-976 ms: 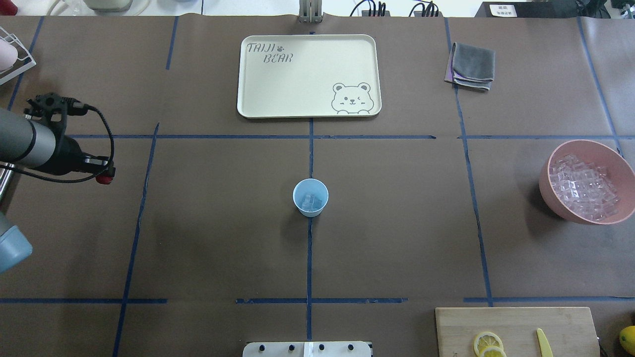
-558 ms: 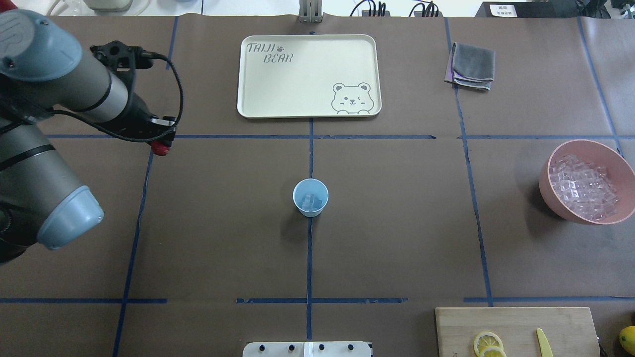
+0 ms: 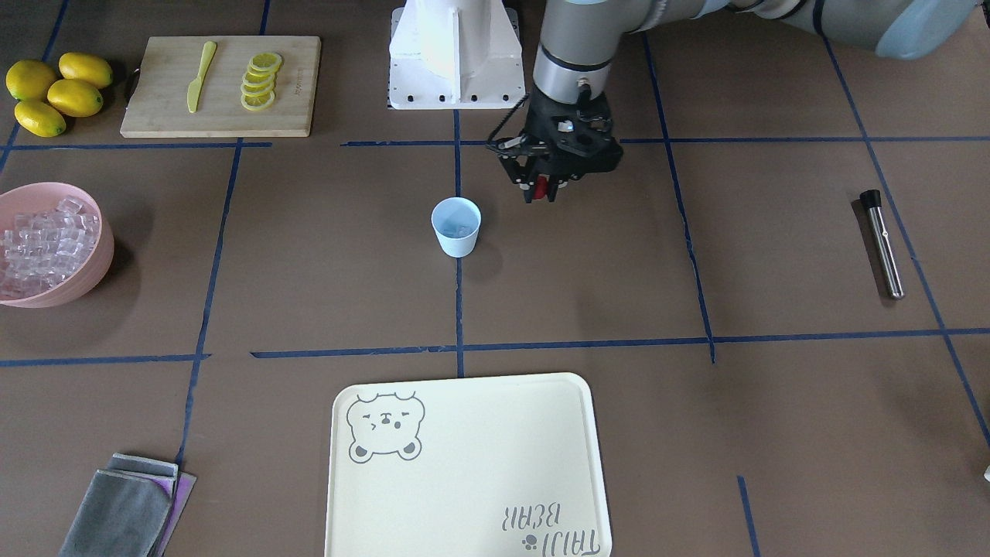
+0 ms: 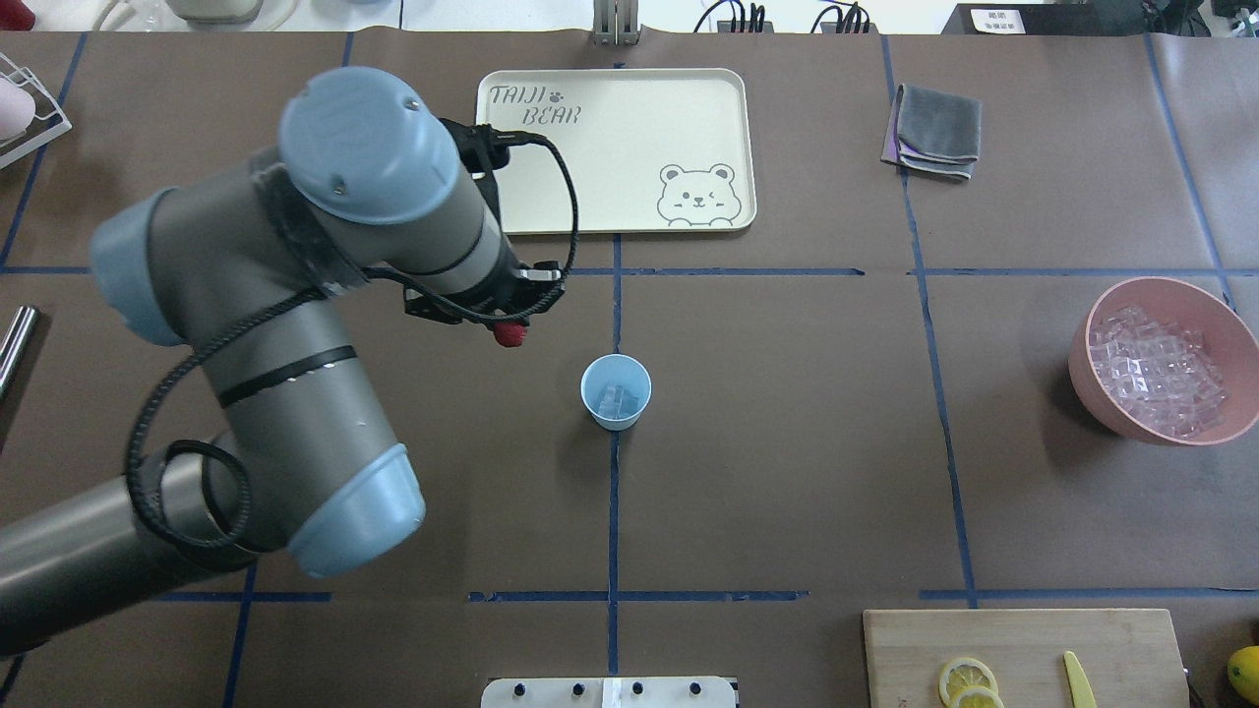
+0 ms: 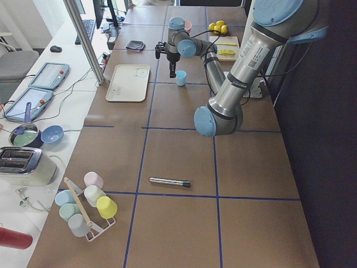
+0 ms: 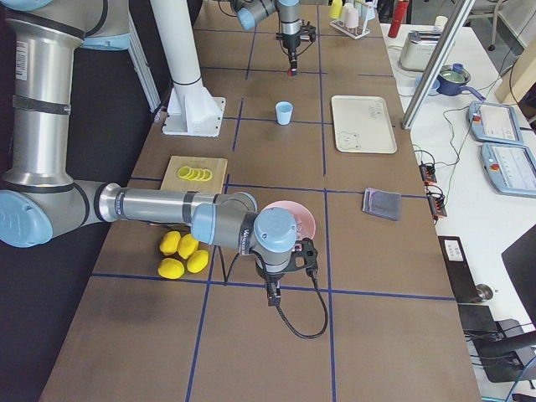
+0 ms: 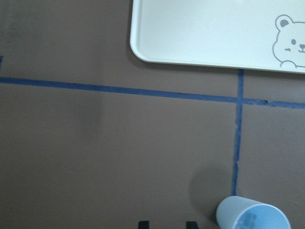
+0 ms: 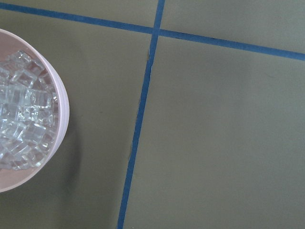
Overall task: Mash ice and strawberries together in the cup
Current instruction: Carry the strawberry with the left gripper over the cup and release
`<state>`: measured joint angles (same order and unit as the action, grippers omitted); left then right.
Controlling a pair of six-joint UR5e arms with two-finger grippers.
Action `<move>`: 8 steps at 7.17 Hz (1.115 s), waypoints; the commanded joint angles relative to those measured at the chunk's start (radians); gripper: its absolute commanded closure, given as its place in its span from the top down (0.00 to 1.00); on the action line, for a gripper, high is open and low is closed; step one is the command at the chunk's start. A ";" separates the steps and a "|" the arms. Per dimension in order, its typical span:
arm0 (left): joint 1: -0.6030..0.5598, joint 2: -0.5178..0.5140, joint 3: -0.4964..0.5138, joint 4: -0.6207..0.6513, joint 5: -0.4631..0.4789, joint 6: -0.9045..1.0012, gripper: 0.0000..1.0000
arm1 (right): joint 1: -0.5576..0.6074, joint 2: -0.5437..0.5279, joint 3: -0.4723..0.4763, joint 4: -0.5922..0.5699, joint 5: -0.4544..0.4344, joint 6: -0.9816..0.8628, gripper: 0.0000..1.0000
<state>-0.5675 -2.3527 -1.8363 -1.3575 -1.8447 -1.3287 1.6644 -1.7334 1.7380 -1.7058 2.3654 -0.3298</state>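
One strawberry (image 4: 509,336) pinched in left gripper (image 4: 508,328), near cup (image 4: 616,408) holding ice (image 4: 616,397).

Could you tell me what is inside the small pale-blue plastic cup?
A few clear ice cubes lie in the pale-blue plastic cup, nothing else visible. Anything beneath them is covered.

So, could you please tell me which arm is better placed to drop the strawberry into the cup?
Left. The left gripper holds the strawberry just beside the cup, which has ice in it; the right gripper hangs far off by the pink bowl.
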 commanded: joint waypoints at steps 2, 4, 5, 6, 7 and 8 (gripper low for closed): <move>0.124 -0.146 0.182 -0.011 0.116 -0.125 0.00 | 0.000 -0.002 -0.002 0.000 0.000 0.000 0.99; 0.124 -0.140 0.180 -0.011 0.116 -0.126 0.11 | 0.000 -0.002 -0.002 0.000 0.000 -0.002 0.99; 0.124 -0.139 0.177 -0.011 0.116 -0.124 0.78 | 0.000 -0.002 -0.002 0.000 0.000 0.000 0.99; 0.124 -0.134 0.167 -0.011 0.122 -0.122 1.00 | 0.000 -0.002 -0.002 0.000 0.000 0.000 0.99; 0.124 -0.134 0.167 -0.011 0.121 -0.121 1.00 | 0.000 -0.002 -0.002 0.000 0.000 -0.002 0.99; 0.124 -0.134 0.167 -0.011 0.121 -0.119 1.00 | 0.000 -0.002 -0.002 0.000 0.000 0.000 0.99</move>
<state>-0.4434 -2.4873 -1.6678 -1.3683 -1.7245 -1.4500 1.6644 -1.7349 1.7365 -1.7058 2.3654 -0.3305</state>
